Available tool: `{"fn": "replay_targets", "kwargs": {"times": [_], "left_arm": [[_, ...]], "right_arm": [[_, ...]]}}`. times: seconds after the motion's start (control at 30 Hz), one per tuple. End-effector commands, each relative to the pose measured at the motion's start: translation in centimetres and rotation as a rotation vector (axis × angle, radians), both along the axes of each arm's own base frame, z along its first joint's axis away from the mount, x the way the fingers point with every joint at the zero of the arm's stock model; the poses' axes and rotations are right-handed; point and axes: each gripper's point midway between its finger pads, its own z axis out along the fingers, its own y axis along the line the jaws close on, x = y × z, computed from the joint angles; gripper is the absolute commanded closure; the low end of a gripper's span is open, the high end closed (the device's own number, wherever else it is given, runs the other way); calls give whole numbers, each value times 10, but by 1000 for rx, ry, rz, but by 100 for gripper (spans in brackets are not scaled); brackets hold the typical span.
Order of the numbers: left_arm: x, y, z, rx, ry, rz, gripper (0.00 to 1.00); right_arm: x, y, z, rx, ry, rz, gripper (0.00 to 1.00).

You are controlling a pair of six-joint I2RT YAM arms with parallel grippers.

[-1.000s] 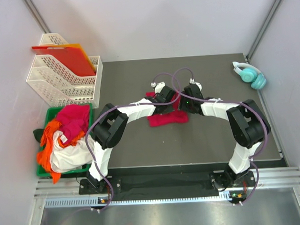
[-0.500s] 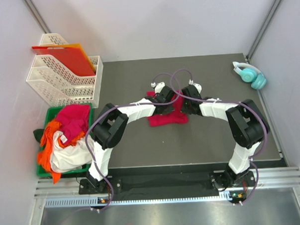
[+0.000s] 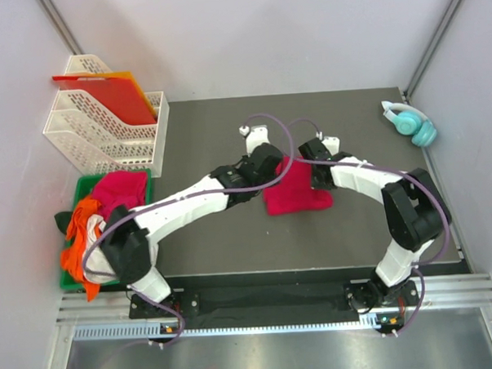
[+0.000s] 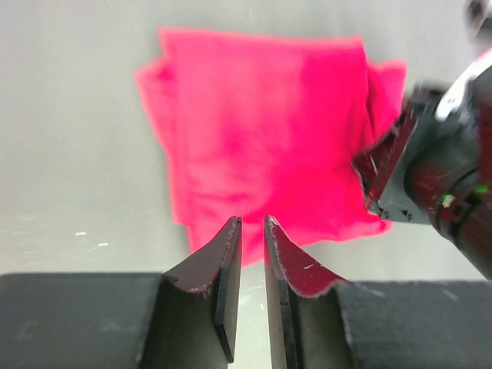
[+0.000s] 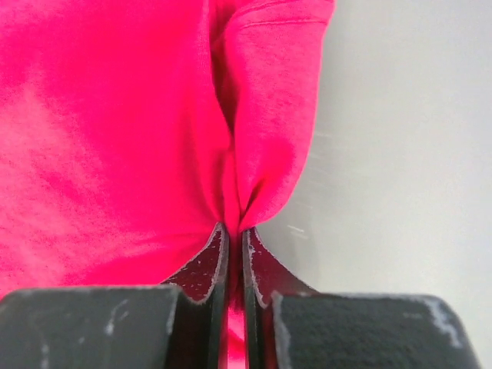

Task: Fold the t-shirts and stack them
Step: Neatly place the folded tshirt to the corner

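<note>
Red t-shirt [image 3: 297, 194]: my right gripper [image 5: 234, 244] pinches its 2 o'clock edge; my left gripper [image 4: 250, 231], at 10 o'clock, stands a little apart.

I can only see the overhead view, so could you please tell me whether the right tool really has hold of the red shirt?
Observer: Yes, the right wrist view shows the right tool shut on a pinched fold of the red shirt.
Operator: Thank you. Is the other one gripping it too?
Observer: No, in the left wrist view the left tool has its jaws slightly apart with nothing between them, at the shirt's edge.
</note>
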Motion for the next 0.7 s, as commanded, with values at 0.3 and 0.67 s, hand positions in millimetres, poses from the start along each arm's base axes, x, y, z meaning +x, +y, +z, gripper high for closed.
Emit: {"fn": "replay_targets", "kwargs": {"times": [0.3,0.67], "left_arm": [[-48,33,32,0,-17,-38,79],[-57,33,59,-12,-50,-121,78]], "right_arm": [[-40,-119,49,-223,71,-220,100],[-57,-193,47,-304,169,-417,100]]}}
